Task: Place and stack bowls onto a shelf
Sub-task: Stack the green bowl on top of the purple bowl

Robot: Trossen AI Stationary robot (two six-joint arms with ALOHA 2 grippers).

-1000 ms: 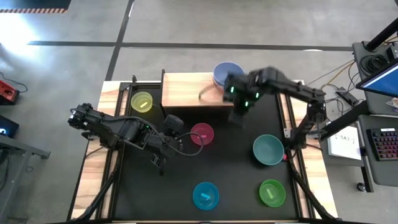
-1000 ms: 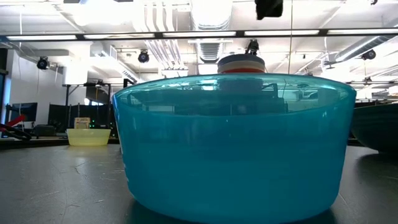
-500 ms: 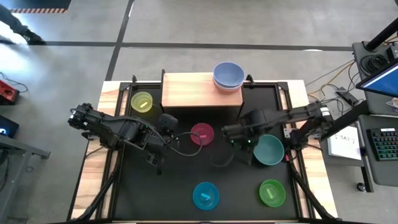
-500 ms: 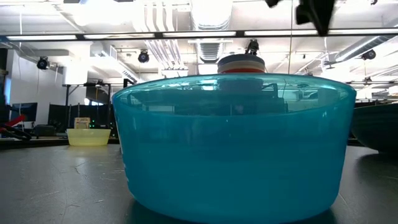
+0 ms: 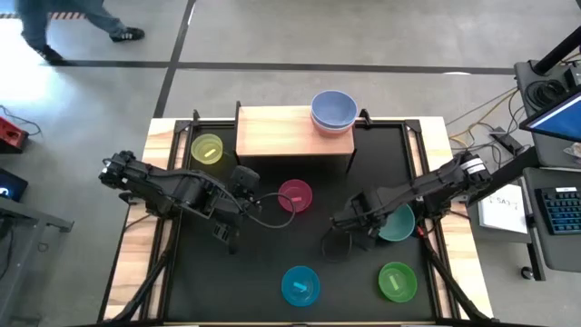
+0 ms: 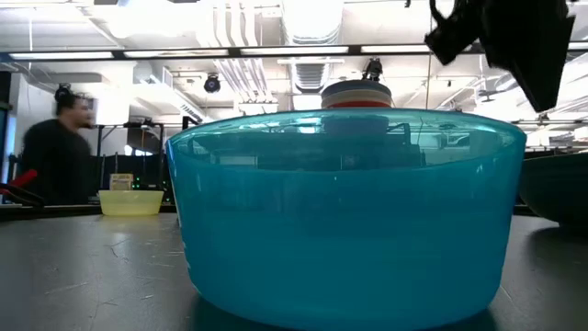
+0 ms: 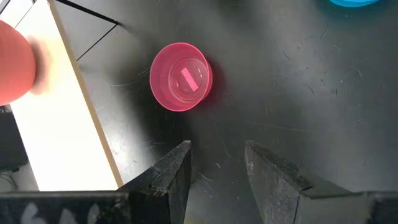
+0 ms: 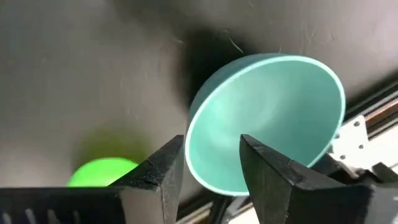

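Note:
The shelf (image 5: 289, 133) carries a stack of bowls with the lavender-blue bowl (image 5: 333, 109) on top. Five more bowls stand on the black table: yellow-green (image 5: 207, 148), magenta (image 5: 295, 196), bright blue (image 5: 300, 285), green (image 5: 397, 281) and teal (image 5: 398, 224). My right gripper (image 5: 356, 221) is open and hangs over the teal bowl's left rim (image 8: 200, 155). Its fingers stand on either side of that rim, above it. My left gripper (image 7: 217, 165) is open and waits just left of the magenta bowl (image 7: 180, 76).
The bright blue bowl (image 6: 344, 211) fills the low view at the table's near edge. A person (image 6: 55, 156) walks in the room behind the table. Bare black table lies between the magenta, teal and bright blue bowls. A desk with a keyboard (image 5: 556, 209) stands to the right.
My right gripper has left the bowl stack on the shelf. It has swung toward the table's near right and come down over the teal bowl. The stack has stayed on the shelf. A person has walked into view beyond the table's far left.

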